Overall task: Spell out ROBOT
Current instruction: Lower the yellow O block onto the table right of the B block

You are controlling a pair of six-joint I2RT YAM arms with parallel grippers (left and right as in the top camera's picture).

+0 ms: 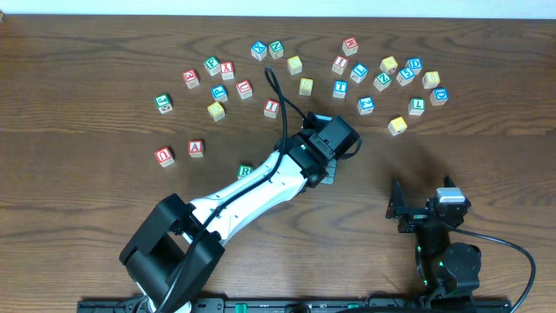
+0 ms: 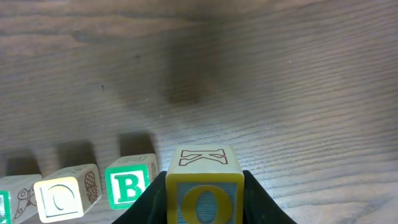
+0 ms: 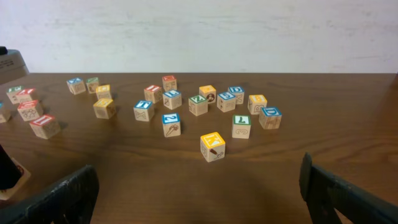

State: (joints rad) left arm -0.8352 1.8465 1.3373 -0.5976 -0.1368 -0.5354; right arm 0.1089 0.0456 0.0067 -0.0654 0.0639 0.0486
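Plainly, a dark wood-grain worktop (image 1: 486, 174) meets a white wall (image 3: 199, 31). On it, the left fingers (image 2: 264, 208) clamp a yellow O cube (image 2: 205, 193), K on top, just beside the green B cube (image 2: 129, 183); the right fingers (image 3: 62, 199) stand wide apart.

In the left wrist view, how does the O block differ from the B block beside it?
The O block is clamped in the left gripper; the B block stands free on the table. The O is yellow in a yellow frame; the B is green in a green frame. Both are wooden letter cubes.
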